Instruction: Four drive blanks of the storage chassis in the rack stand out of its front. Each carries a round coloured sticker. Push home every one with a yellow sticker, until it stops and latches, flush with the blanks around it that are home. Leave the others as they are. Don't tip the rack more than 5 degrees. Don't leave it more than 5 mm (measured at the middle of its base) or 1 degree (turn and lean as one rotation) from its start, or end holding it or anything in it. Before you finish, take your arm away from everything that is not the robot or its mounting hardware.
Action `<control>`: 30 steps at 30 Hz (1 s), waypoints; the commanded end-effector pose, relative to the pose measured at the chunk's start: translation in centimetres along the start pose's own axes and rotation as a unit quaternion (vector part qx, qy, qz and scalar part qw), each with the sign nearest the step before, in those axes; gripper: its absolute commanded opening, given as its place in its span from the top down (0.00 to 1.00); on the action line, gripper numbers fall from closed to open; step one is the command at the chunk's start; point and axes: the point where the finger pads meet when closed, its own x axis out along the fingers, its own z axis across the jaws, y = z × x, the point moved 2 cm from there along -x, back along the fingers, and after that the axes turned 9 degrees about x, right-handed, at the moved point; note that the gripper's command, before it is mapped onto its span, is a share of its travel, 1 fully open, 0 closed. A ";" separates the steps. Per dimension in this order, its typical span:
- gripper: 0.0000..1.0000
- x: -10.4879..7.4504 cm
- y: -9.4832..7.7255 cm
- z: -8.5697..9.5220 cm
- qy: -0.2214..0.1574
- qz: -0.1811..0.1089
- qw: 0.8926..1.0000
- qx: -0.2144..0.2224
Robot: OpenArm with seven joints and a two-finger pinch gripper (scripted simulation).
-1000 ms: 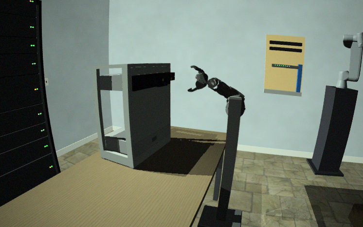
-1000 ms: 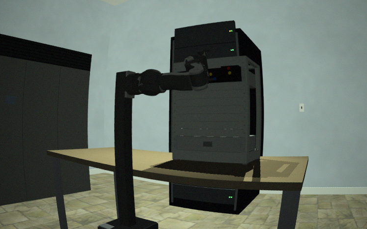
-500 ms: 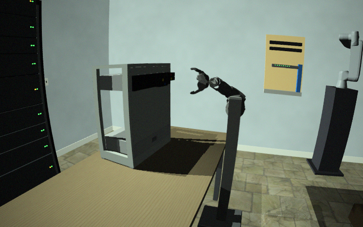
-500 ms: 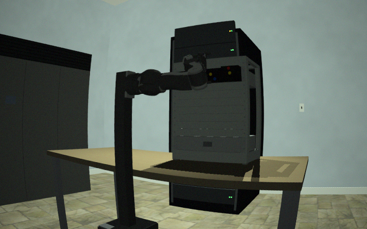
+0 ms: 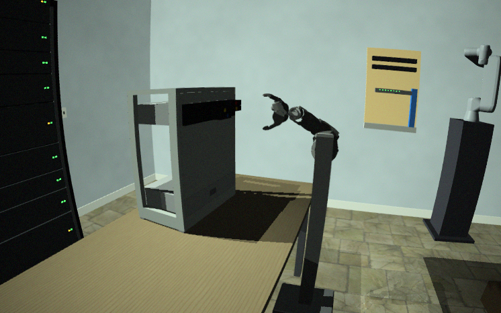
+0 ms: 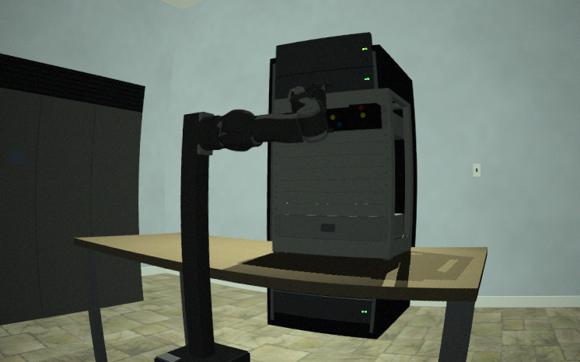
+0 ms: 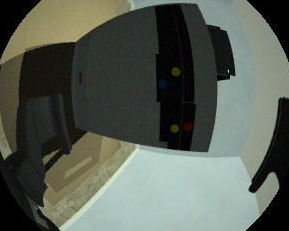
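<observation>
The grey rack (image 5: 201, 163) (image 6: 333, 179) (image 7: 116, 81) stands on the tan table (image 5: 127, 268) (image 6: 148, 245). Its black storage chassis (image 5: 205, 110) (image 6: 371, 120) sits near the top, and blanks stand out of its front (image 5: 238, 105). In the exterior view I see a yellow sticker (image 6: 332, 117) (image 7: 176, 71) with a blue sticker (image 6: 338, 124) (image 7: 163, 83) beside it. A red sticker (image 6: 361, 107) (image 7: 187, 127) sits next to a second yellow sticker (image 6: 362, 115) (image 7: 175, 128). My gripper (image 5: 264, 111) (image 6: 310, 112) is open and empty. It hangs a short way in front of the chassis and touches nothing.
A tall black server cabinet (image 5: 11, 136) (image 6: 328, 58) stands behind the table. My arm's post (image 5: 318, 194) (image 6: 193, 224) stands at the table's edge. A dark cabinet (image 6: 49, 202), a wall poster (image 5: 392, 89) and another arm on a pedestal (image 5: 463, 174) are farther off.
</observation>
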 end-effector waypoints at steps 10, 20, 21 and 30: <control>0.00 -0.1 0.0 0.2 -0.001 -0.001 1.000 0.001; 0.00 -0.1 0.0 0.2 -0.001 -0.001 1.000 0.001; 0.00 -0.1 0.0 0.2 -0.001 -0.001 1.000 0.001; 0.00 0.3 0.1 0.2 -0.001 -0.002 1.000 0.002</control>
